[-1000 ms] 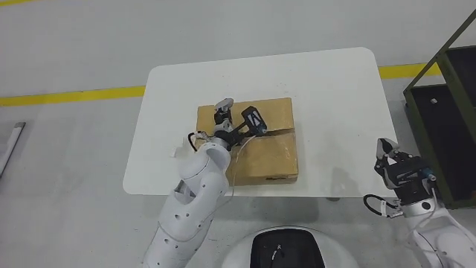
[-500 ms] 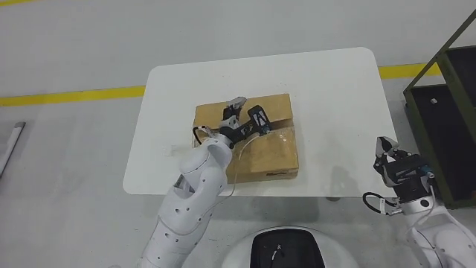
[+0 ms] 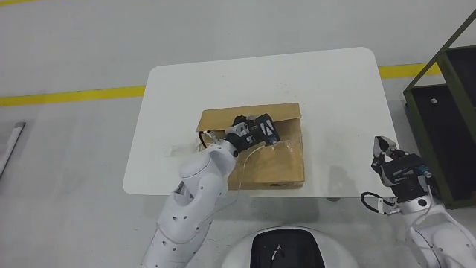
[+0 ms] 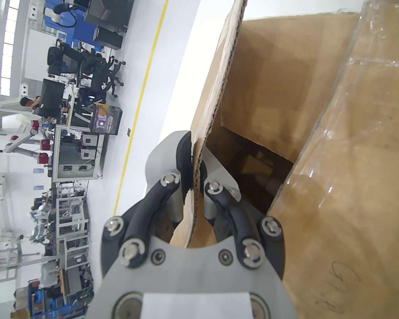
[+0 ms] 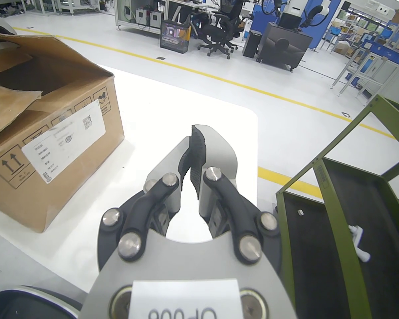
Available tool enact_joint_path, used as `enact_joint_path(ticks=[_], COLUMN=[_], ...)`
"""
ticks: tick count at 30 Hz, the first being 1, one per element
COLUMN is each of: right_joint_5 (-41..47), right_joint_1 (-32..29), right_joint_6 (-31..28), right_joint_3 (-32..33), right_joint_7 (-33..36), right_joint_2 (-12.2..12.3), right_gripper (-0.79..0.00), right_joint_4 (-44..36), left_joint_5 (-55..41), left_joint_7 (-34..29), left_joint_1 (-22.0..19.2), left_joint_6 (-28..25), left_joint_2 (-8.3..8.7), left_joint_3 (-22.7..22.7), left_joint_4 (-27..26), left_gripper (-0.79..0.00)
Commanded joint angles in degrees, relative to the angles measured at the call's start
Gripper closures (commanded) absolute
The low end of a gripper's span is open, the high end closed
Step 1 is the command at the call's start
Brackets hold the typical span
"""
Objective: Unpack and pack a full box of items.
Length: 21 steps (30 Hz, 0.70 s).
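A brown cardboard box [image 3: 279, 164] sits in the middle of the white table [image 3: 335, 89]. Its far flap [image 3: 249, 114] stands raised, and my left gripper [image 3: 253, 128] is shut on the flap's corrugated edge [image 4: 216, 101]. Through the gap the left wrist view shows a dark interior [image 4: 252, 167], with contents too dim to make out. The near flap [image 4: 352, 134] lies flat with clear tape along its edge. My right gripper [image 3: 388, 151] hangs shut and holding nothing, over the table's right edge near the front corner, well apart from the box [image 5: 53, 127].
A green metal cart [image 3: 446, 104] with dark trays [image 5: 352, 207] stands close to the right of the table. Bare tabletop lies to the right of and behind the box. A white label [image 5: 63, 137] is on the box's side wall.
The far flap went from flat to raised, and my left gripper then closed on it. The box slid slightly to the right. The right arm barely moved.
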Motion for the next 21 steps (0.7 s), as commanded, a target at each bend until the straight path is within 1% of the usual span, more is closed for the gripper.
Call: enact_joint_path(ticks=[1,3,4,5,6,8,12,17,21], right_joint_5=[0.09,0.04,0.03,-0.03,-0.11,-0.12,-0.16,-0.11,0.19], right_joint_1=[-0.15,-0.33,-0.41,-0.48,-0.54,-0.60,-0.81,-1.37,-2.05], right_joint_6=[0.09,0.25,0.25,0.25,0.25,0.27,0.18,0.41,0.80], right_joint_3=[-0.06,-0.18,-0.24,-0.26,-0.25,-0.24,-0.22,-0.01,0.63], right_joint_7=[-0.05,-0.03,-0.03,-0.01,0.04,0.08,-0.01,-0.26,-0.45], right_joint_2=[-0.02,-0.04,-0.05,-0.05,-0.05,-0.05,-0.05,-0.07,-0.07], right_gripper=[0.000,0.000,0.000,0.000,0.000,0.000,0.000,0.000,0.000], right_joint_4=[-0.16,-0.39,-0.50,-0.58,-0.66,-0.74,-1.04,-1.44,-1.80], left_joint_5=[-0.81,-1.48,-1.59,-1.71,-1.80,-1.85,-0.76,1.35,3.16], left_joint_7=[-1.20,-2.19,-2.64,-3.05,-3.34,-3.74,-2.56,-0.20,0.67], left_joint_1=[1.31,2.24,2.48,2.65,2.62,1.93,-2.59,-9.88,-15.36], left_joint_6=[-0.44,-0.54,-0.46,-0.37,-0.03,0.18,1.83,4.84,6.07], left_joint_2=[0.00,-0.04,-0.07,-0.11,-0.17,-0.34,-0.94,-2.05,-3.12], left_joint_3=[0.11,0.29,0.42,0.58,0.73,1.29,2.88,5.58,8.35], left_joint_4=[-1.96,-3.57,-4.34,-4.81,-5.08,-4.48,-1.80,5.08,12.14], left_gripper=[0.000,0.000,-0.074,-0.711,-0.785,-0.785,-0.785,-0.785,-0.785])
